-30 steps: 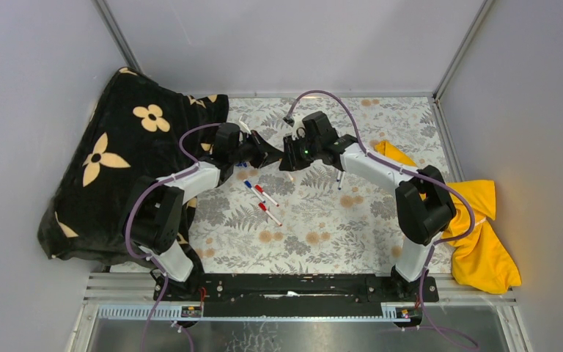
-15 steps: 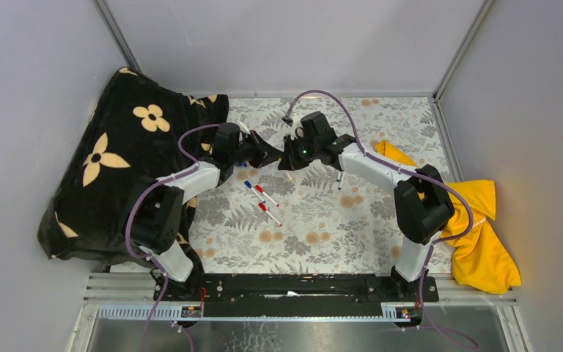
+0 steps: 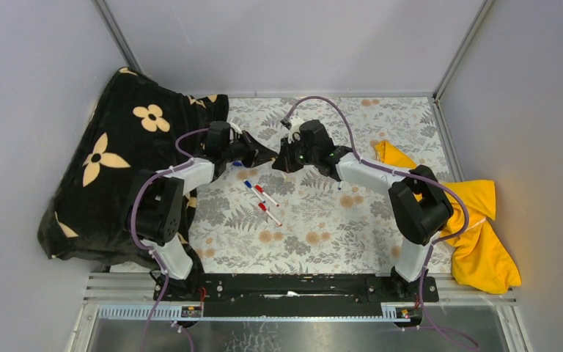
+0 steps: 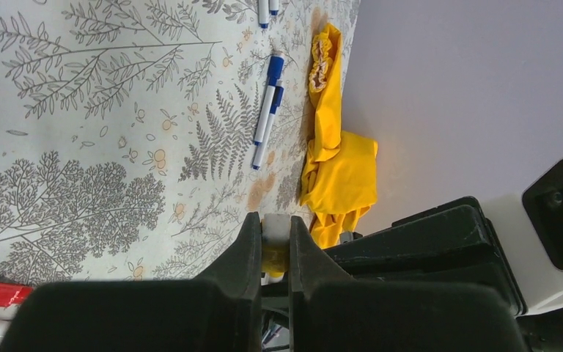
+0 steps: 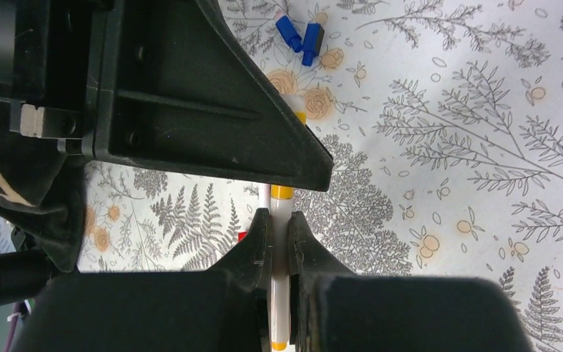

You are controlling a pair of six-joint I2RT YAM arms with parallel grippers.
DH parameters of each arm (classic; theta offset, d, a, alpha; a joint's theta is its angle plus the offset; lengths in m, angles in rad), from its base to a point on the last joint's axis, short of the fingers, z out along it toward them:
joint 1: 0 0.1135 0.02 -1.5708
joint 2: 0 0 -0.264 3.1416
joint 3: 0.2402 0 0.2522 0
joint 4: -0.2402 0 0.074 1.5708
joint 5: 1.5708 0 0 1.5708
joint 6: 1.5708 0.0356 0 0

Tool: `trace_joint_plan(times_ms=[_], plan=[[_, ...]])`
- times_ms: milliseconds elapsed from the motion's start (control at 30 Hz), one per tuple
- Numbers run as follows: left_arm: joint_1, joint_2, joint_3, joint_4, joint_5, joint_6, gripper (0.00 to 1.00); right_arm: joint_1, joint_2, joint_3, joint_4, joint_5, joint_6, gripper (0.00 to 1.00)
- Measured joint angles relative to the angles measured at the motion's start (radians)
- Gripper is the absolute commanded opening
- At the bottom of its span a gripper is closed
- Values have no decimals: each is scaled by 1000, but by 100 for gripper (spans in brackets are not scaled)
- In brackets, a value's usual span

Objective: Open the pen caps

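Above the far middle of the grey fern-printed tablecloth (image 3: 315, 235), we clamp our right gripper (image 5: 280, 224) on the thin white plastic marker barrel (image 5: 279, 308) and our left gripper (image 4: 275, 238) on its small yellow cap (image 5: 282, 193), the long axis running straight between them.

Floral table (image 3: 322, 220): pens (image 3: 262, 198), blue caps (image 5: 299, 33), yellow cloth (image 3: 484, 235), black blanket (image 3: 110, 169).

Plain grey walls (image 3: 286, 44) on three sides, with slim metal posts (image 3: 458, 48) in the back corners. The table is covered by a pale cloth (image 3: 315, 227) printed with grey ferns and little orange flowers. A black blanket (image 3: 110, 161) with big yellow flowers is heaped against the left wall. A crumpled yellow rag (image 3: 484, 242) lies by the right wall. A metal rail (image 3: 293, 312) runs along the near edge. Light's soft and even.
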Motion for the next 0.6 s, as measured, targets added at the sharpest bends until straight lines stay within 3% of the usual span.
trace_joint_plan(times_ms=[133, 367, 600], plan=[[8, 14, 36, -32, 10, 14, 0, 0, -4, -7, 26, 11, -2, 0], [170, 59, 151, -75, -183, 95, 0, -1, -43, -66, -182, -2, -27, 0], [147, 77, 198, -137, -213, 160, 0, -2, -43, -64, -224, 10, -44, 0]])
